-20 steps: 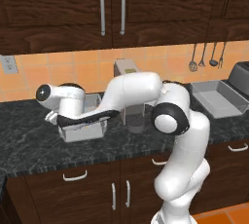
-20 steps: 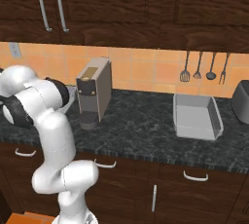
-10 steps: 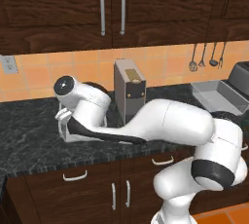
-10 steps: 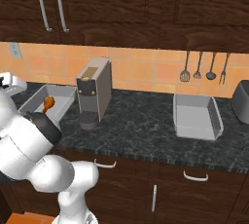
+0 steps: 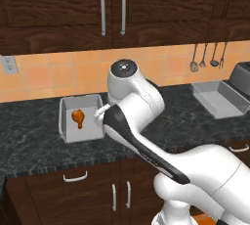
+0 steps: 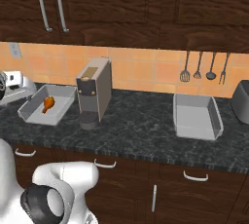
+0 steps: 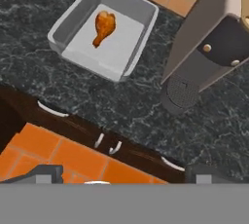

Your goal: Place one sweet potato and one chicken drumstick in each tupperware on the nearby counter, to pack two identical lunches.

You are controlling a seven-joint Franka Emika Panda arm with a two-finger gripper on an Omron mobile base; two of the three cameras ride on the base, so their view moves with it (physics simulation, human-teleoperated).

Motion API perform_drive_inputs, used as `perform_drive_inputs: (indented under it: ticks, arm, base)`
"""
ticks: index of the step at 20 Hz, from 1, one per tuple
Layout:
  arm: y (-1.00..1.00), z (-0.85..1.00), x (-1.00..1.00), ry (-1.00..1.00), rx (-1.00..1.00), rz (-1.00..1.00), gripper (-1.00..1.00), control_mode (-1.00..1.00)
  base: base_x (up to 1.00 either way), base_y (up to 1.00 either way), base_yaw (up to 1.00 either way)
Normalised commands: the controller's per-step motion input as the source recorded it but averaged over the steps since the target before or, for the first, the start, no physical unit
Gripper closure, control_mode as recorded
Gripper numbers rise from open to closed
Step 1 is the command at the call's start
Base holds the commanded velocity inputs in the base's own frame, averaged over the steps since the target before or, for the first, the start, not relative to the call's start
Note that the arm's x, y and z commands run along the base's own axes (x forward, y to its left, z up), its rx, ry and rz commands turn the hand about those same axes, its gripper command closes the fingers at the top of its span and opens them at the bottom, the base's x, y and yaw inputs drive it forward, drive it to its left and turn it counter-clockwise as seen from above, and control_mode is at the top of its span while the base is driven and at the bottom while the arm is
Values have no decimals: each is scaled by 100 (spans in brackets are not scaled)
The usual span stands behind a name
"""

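Pincer [image 7: 119, 174] spread wide and empty, hanging high above the surface [image 7: 146, 106] (arm bent over the cabinet front). Drumstick [image 7: 103, 27] lies in the tupperware [image 7: 73, 18], beside the coffee machine [image 7: 214, 38], well beyond the fingertips.

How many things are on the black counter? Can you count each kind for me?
Trays: 2, one and another
Chicken drumsticks: 1, inside the left tray
Coffee machines: 1
Toasters: 1, at the right edge
Total: 5
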Motion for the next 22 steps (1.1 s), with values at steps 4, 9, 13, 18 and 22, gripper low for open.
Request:
perform_drive_inputs:
  ticks: [4,9,13,18,22]
  arm:
    - [-100,16,-52,13,-7,5,-100,-100]
    - [-84,30,-13,17,0,-15,-100,-100]
    - [-84,22,-34,14,9,-16,-100,-100]
    - [-25,8,-16,3,6,-4,-100,100]
    - [0,0,0,0,0,0,-100,100]
  base:
    - [0,0,0]
    - [0,0,0]
    - [0,0,0]
    - [-34,-37,-10]
    - [-69,-78,-14]
